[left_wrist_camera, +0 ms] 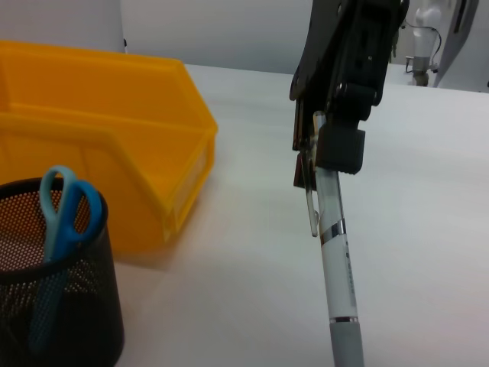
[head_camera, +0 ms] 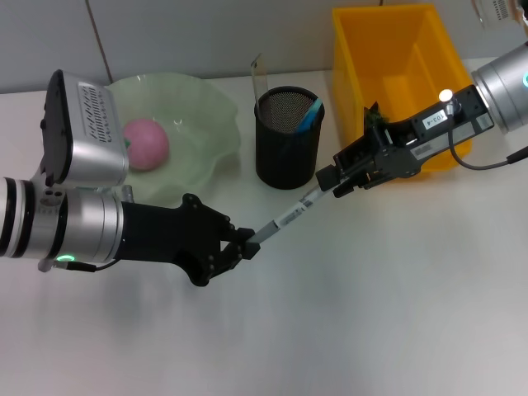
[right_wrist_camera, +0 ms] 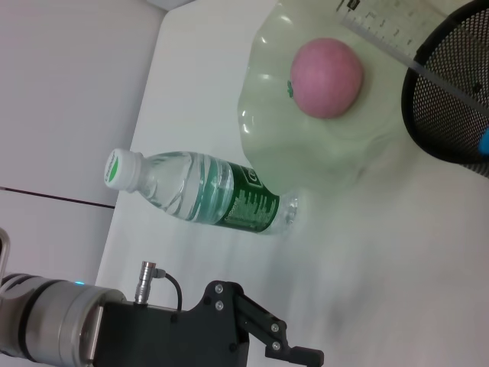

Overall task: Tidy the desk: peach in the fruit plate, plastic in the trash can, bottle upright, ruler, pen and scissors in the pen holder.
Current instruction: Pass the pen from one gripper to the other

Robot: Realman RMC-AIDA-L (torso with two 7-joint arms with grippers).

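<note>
Left gripper [head_camera: 245, 241] pinched on the lower tip of the pen [head_camera: 285, 217] in front of the pen holder [head_camera: 287, 139], right gripper [head_camera: 334, 177] clamped on the pen's upper end just beside the holder, peach [head_camera: 145, 143] lay in the fruit plate [head_camera: 206, 124] left of it

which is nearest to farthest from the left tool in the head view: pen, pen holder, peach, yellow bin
From the left tool:
1. pen, its lower end held in that tool, the right tool on the other end.
2. pen holder, just behind.
3. peach, in the fruit plate, behind on the left; close to the holder's distance.
4. yellow bin, back right.
</note>
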